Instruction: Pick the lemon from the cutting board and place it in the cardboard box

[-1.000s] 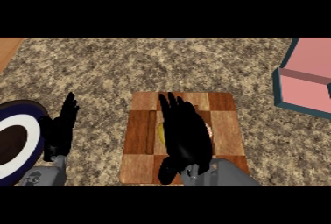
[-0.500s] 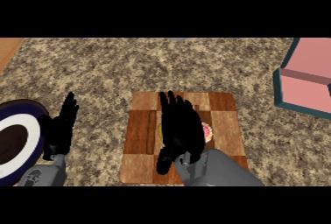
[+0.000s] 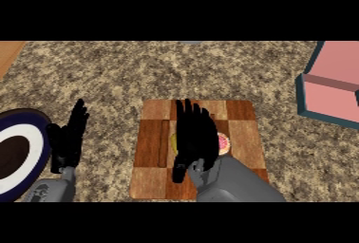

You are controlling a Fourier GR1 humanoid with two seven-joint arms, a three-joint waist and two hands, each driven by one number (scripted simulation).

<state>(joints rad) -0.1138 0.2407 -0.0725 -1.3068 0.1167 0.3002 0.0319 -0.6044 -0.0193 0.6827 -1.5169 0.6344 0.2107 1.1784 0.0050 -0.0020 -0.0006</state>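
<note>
1. Plate (image 3: 28,118) sits at the counter's left edge, partly cut off by the view: dark blue rim, white ring, dark centre.
2. Left hand (image 3: 68,140) is just right of the plate, over bare speckled counter (image 3: 105,71). Fingers straight and together, pointing toward the counter's far edge, holding nothing (looks parked). Its grey forearm comes in at the near-left corner.
3. Cutting board (image 3: 151,152), wood checker pattern, lies mid-counter, closer to the near edge than the far one. Long side runs near-to-far.
4. Right hand (image 3: 195,137) hangs flat over the board's middle, fingers straight and stretched toward the board's far edge, thumb down toward the near edge. Not curled round anything that I can see.
5. Lemon (image 3: 173,141): only a thin yellow sliver shows at the left side of the right hand, on the board's centre. Rest is hidden under the palm, so I can't tell whether the hand touches it.
6. A pink, round-looking item (image 3: 223,143) peeks out at the hand's right side, also on the board; mostly covered, can't identify it.
7. Cardboard box (image 3: 329,85) is at the counter's far-right corner, well apart from the board: teal outer walls, pink inside, cut off by the view's right edge. Nothing visible inside the part that shows.
</note>
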